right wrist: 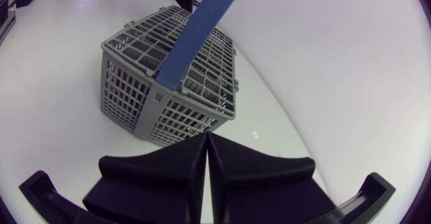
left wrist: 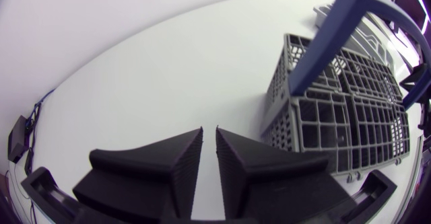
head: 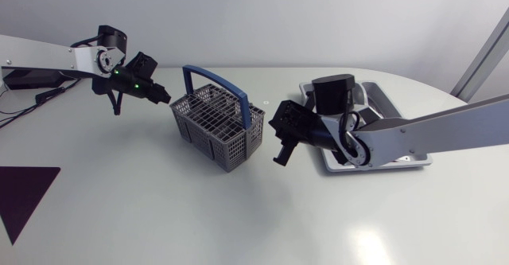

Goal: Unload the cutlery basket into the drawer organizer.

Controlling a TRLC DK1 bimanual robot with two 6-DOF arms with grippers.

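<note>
Starting at the left gripper (left wrist: pixel 209 133), its two ribbed black wedge fingers are drawn almost together, with a thin slit between them and nothing held. The right gripper (right wrist: pixel 207 138) has its fingers pressed nearly flush, likewise on nothing. The cutlery basket (head: pixel 213 128) is located at mid-table between both grippers, near each and touched by neither. It is formed as a grey plastic lattice box divided into compartments and spanned by a smooth blue arched handle (head: pixel 242 98). Its compartments look empty. The drawer organizer (head: pixel 386 98), a shallow grey tray, is positioned under the right arm, which hides most of its interior.
</note>
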